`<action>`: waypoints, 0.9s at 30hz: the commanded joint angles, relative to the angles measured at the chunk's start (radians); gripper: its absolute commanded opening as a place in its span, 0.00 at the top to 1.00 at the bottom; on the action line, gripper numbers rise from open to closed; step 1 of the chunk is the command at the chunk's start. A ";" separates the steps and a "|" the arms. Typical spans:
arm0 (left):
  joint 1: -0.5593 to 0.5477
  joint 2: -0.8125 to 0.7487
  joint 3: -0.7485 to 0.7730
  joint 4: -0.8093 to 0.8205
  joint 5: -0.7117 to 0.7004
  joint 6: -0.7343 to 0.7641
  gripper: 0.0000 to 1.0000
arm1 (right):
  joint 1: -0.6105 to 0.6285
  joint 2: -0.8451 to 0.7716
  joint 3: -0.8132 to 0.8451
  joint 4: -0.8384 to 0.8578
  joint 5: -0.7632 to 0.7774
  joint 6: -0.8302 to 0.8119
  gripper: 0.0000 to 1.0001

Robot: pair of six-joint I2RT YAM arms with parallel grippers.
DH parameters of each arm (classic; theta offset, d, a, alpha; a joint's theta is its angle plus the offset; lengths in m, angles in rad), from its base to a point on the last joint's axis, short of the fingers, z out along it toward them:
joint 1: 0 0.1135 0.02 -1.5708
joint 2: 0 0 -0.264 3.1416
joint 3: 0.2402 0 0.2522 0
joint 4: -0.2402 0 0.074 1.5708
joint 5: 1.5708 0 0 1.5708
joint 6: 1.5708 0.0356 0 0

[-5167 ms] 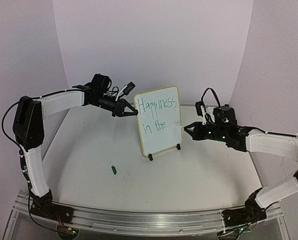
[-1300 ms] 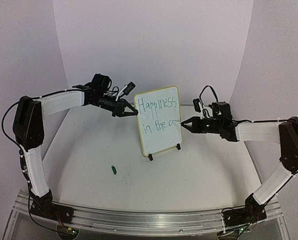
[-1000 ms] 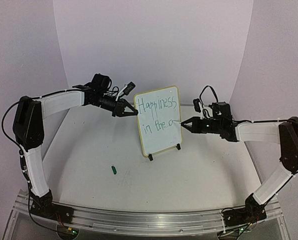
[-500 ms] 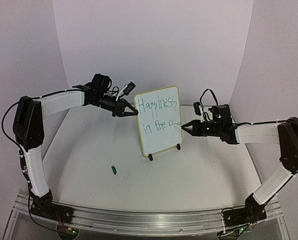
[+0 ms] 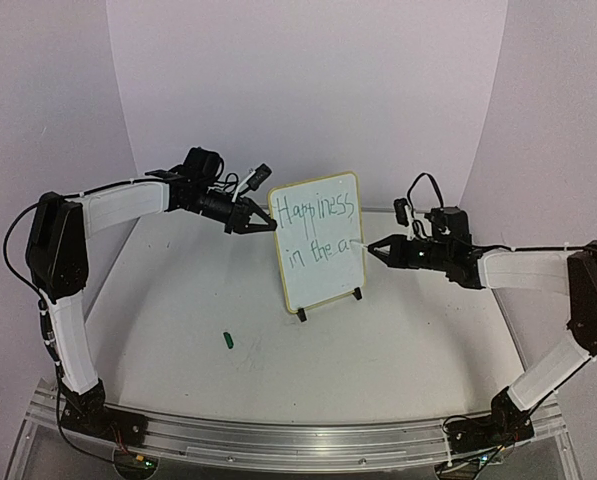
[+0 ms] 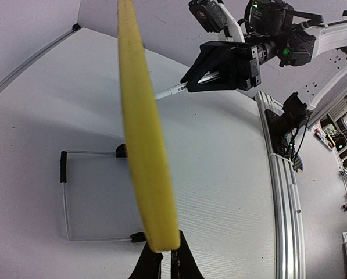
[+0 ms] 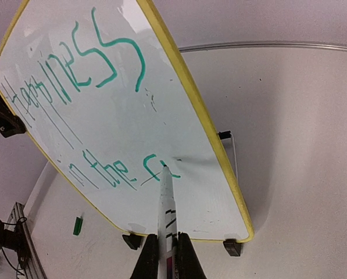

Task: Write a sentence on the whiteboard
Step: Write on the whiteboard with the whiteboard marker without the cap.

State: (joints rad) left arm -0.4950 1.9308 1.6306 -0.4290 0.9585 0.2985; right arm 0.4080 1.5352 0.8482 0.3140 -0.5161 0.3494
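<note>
left end effector (image 6: 166,253) clamps the whiteboard (image 5: 318,250) by its yellow edge; right end effector (image 7: 167,251) grips a marker (image 7: 165,200), tip touching the green sentence (image 7: 86,78) at its end.

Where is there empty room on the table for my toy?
The table is bare in front of the whiteboard, right of the green cap, and under the left arm. It is crowded at the whiteboard's sides, by the left pincer and right pincer.

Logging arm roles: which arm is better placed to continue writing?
Right. The right gripper holds the marker, tip on the whiteboard at the end of the sentence; the left gripper clamps its edge.
</note>
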 commanded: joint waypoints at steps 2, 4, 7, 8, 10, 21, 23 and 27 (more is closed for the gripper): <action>-0.035 0.007 -0.002 -0.125 -0.028 0.014 1.00 | -0.003 -0.036 0.017 0.034 -0.008 0.008 1.00; -0.036 0.007 -0.002 -0.125 -0.028 0.014 1.00 | -0.004 -0.026 0.025 0.034 -0.005 0.007 1.00; -0.036 0.009 -0.002 -0.125 -0.029 0.016 1.00 | -0.004 -0.005 0.037 0.036 -0.001 0.006 1.00; -0.037 0.010 -0.002 -0.125 -0.029 0.015 1.00 | -0.004 0.001 0.040 0.036 0.001 0.005 1.00; -0.038 0.010 -0.002 -0.126 -0.029 0.016 1.00 | -0.004 0.010 0.043 0.036 0.007 0.004 1.00; -0.039 0.011 -0.002 -0.126 -0.030 0.015 1.00 | -0.003 0.043 0.054 0.046 0.028 0.002 1.00; -0.039 0.011 -0.002 -0.126 -0.030 0.017 1.00 | -0.004 0.047 0.054 0.048 0.034 0.001 1.00; -0.039 0.010 -0.002 -0.126 -0.031 0.017 1.00 | -0.004 0.051 0.048 0.048 0.041 0.003 1.00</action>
State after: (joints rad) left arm -0.4965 1.9308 1.6306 -0.4294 0.9577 0.2996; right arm 0.4080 1.5711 0.8623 0.3229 -0.5013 0.3527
